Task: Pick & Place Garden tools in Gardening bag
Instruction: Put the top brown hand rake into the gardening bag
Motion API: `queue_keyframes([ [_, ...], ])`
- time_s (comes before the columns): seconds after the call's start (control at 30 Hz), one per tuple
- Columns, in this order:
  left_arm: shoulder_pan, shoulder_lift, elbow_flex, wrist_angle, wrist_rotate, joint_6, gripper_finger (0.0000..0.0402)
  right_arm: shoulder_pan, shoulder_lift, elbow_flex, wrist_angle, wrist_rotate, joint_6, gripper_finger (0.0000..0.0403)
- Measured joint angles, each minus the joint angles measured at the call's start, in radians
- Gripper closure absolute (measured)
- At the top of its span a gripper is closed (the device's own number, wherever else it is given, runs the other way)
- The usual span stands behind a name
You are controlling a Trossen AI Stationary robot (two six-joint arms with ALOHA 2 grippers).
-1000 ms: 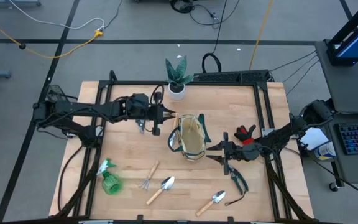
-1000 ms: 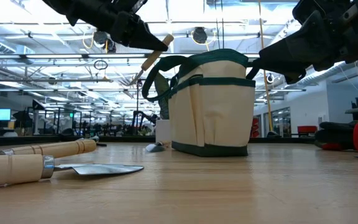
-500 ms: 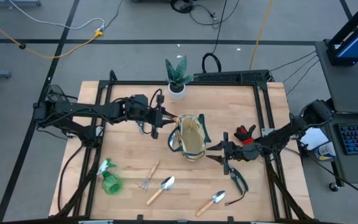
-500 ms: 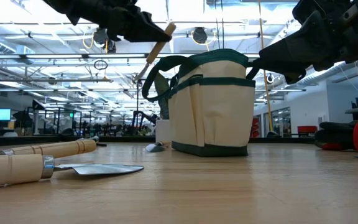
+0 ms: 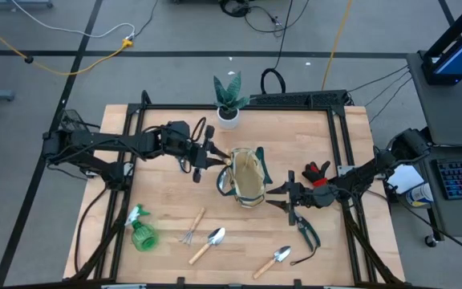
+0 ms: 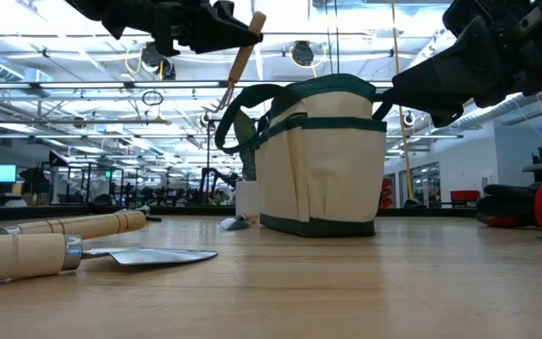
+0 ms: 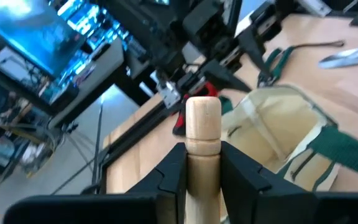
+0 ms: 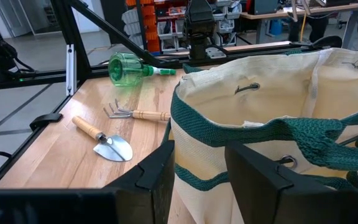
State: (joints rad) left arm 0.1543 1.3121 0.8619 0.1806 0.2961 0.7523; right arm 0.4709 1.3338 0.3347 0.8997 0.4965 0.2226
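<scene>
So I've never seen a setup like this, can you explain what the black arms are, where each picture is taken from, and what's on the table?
These are two robot arms at a wooden table. One picture looks straight down, one looks level across the tabletop, and two come from cameras on the wrists. The left gripper is shut on a wooden-handled tool, raised beside the gardening bag. The right gripper is empty and partly open beside the bag. On the table lie a green spray bottle, a small fork, two trowels, pruners, a red item and a potted plant.
</scene>
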Motion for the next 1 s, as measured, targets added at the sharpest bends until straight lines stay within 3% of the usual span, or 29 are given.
queue_keyframes([
  [0.27, -0.001, 0.003, 0.0, 0.031, 0.071, 0.001, 0.033, 0.0, 0.0, 0.0, 0.0, 0.0, -0.003, 0.0268],
  [0.87, -0.069, 0.027, -0.001, 0.154, 0.074, -0.048, 0.033, 0.0, 0.0, 0.0, 0.001, 0.0, -0.003, 0.0268],
  [1.0, -0.072, 0.071, 0.0, 0.223, 0.139, -0.072, 0.033, 0.0, 0.0, 0.0, 0.001, 0.0, -0.003, 0.0268],
])
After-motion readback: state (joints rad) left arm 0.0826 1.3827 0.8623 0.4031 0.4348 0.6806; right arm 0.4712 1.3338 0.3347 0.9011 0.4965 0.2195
